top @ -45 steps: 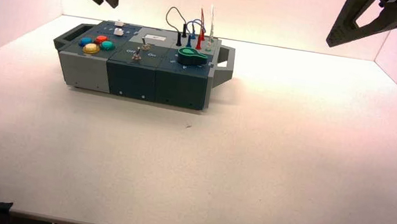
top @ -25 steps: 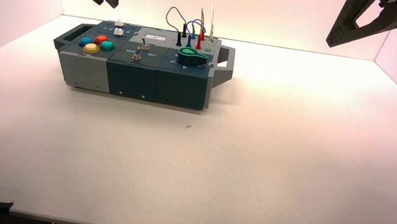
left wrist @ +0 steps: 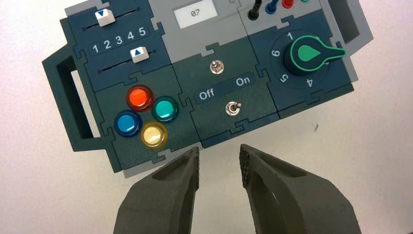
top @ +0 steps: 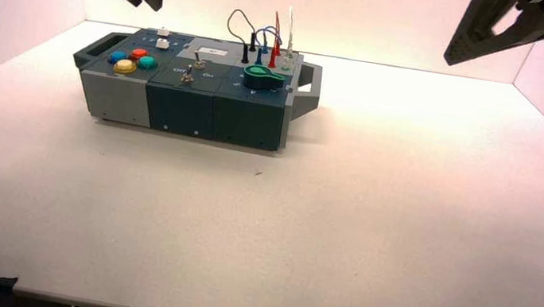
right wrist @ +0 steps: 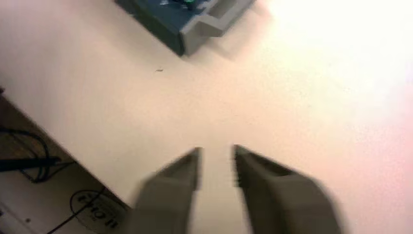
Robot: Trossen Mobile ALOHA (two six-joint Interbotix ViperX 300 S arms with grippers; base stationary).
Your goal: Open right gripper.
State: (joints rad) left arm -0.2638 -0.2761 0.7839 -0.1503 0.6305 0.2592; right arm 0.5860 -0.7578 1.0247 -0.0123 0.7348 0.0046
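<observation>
My right gripper [top: 460,51] hangs high at the far right, well away from the box [top: 188,101]. In the right wrist view it [right wrist: 216,163] is open and empty, with bare table between its fingers and the box's end [right wrist: 195,22] far off. My left gripper [top: 146,1] hangs high at the far left, above the box. In the left wrist view it [left wrist: 219,163] is open and empty, over the table just past the box's edge by the lower toggle switch [left wrist: 234,108].
The box top shows red [left wrist: 140,97], green [left wrist: 165,108], blue [left wrist: 127,124] and yellow [left wrist: 154,135] buttons, two sliders, a display reading 07 [left wrist: 196,13], a green knob [left wrist: 309,53] and plugged wires [top: 265,36]. The table edge and floor cables [right wrist: 29,161] show in the right wrist view.
My right gripper has shifted slightly at the top right and is in motion. The left arm and the box have not moved.
</observation>
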